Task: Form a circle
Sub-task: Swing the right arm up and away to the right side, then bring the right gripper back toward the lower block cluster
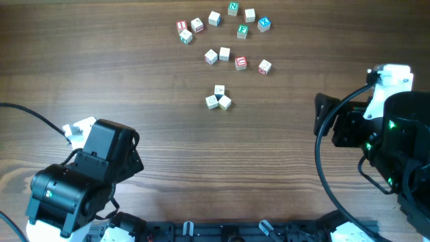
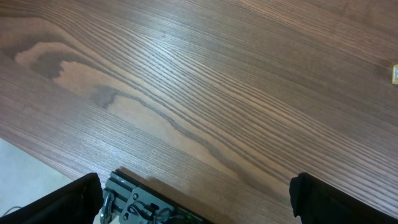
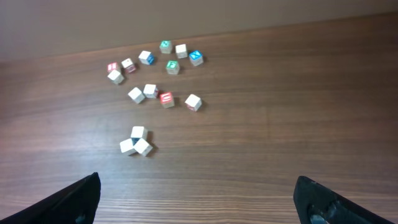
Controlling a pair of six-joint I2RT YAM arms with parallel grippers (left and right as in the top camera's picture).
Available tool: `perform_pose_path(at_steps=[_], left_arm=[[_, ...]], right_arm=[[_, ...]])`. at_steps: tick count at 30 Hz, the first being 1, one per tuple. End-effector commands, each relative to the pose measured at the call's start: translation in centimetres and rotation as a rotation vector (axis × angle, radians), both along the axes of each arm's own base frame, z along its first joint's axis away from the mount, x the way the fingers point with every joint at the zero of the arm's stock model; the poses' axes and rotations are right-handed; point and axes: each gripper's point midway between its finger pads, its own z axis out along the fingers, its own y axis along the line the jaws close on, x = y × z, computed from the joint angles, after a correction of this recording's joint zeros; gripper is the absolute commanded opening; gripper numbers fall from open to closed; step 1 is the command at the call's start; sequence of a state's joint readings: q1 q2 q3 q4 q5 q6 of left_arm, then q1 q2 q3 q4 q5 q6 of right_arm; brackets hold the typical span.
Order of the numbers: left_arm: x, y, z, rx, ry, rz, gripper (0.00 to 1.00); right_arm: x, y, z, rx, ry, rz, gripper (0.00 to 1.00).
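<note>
So far we see no ring, only loose cubes scattered on the far middle of the table (image 1: 101, 60). A tight clump of three (image 1: 218, 98) lies nearest the arms, its cubes touching one another. Beyond it runs a short row of four (image 1: 237, 59), and beyond that a loose arc of eight, from a red-lettered cube (image 1: 181, 27) on the left over a green one (image 1: 233, 8) at the top to a blue one (image 3: 196, 57) on the right. That arc already reads to us as the far half of a circle; the near half is missing.

From the right gripper (image 3: 196, 202) the cubes lie ahead and a little to the left, the clump of three closest and roughly on the line of its reach. Its fingers (image 3: 78, 200) stand spread wide at the bottom corners of its own camera's view, with nothing between them. In the overhead view this arm sits level with the clump, off to its right, with bare wood between.

The left gripper (image 2: 196, 202) is also fully spread and empty, and its camera shows mostly wood grain plus the sliver of something yellowish at the right edge, too little to tell what. It sits farther back toward the near edge, well apart from every cube.

We judge the right arm the better placed, and the clump the natural next supply for the open side.
</note>
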State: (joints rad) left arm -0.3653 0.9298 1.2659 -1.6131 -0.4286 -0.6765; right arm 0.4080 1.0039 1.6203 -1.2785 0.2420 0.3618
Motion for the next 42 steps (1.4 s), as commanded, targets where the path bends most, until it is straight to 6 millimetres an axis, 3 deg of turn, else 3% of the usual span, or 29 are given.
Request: perform_pose_path(at_steps=[1,5,9,14,16,23,31,33,35,39,42], left_arm=[[-0.1,0.1,-0.1,-0.007,-0.003,0.02,1.0],[-0.1,0.1,-0.1,-0.007,-0.003,0.02,1.0],[-0.1,0.1,-0.1,-0.007,-0.003,0.02,1.0],[-0.1,0.1,-0.1,-0.007,-0.003,0.02,1.0],[-0.1,0.1,-0.1,-0.007,-0.003,0.02,1.0],[-0.1,0.1,-0.1,-0.007,-0.003,0.02,1.0],[-0.1,0.1,-0.1,-0.007,-0.003,0.02,1.0],[-0.1,0.1,-0.1,-0.007,-0.003,0.02,1.0],[-0.1,0.1,-0.1,-0.007,-0.003,0.02,1.0],[-0.1,0.1,-0.1,-0.007,-0.003,0.02,1.0],[-0.1,0.1,-0.1,-0.007,-0.003,0.02,1.0]], right_arm=[[-0.5,-2.6,1.0,-0.011,-0.054,-0.107,1.0],[-1.6,-5.6,2.5,0.039,-0.198,-0.228,1.0],[-2.9,-6.2,1.3,0.086,-0.345,-0.241,1.0],[-3.2,-6.3,-4.1,0.097,-0.451,-0.23,1.0],[-3.1,-6.2,-7.4,0.125,-0.508,-0.233,1.0],[-2.6,-6.0,-10.6,0.163,-0.614,-0.225,1.0],[-2.3,-5.9,-11.5,0.169,-0.603,-0.225,1.0],[-2.3,-3.7,-11.8,0.359,-0.563,-0.153,1.0],[-2.2,-3.6,-12.2,0.421,-0.536,-0.181,1.0],[-1.5,-3.5,-16.5,0.645,-0.319,-0.345,1.0],[-0.6,-2.8,-18.7,0.712,-0.198,-0.407,1.0]])
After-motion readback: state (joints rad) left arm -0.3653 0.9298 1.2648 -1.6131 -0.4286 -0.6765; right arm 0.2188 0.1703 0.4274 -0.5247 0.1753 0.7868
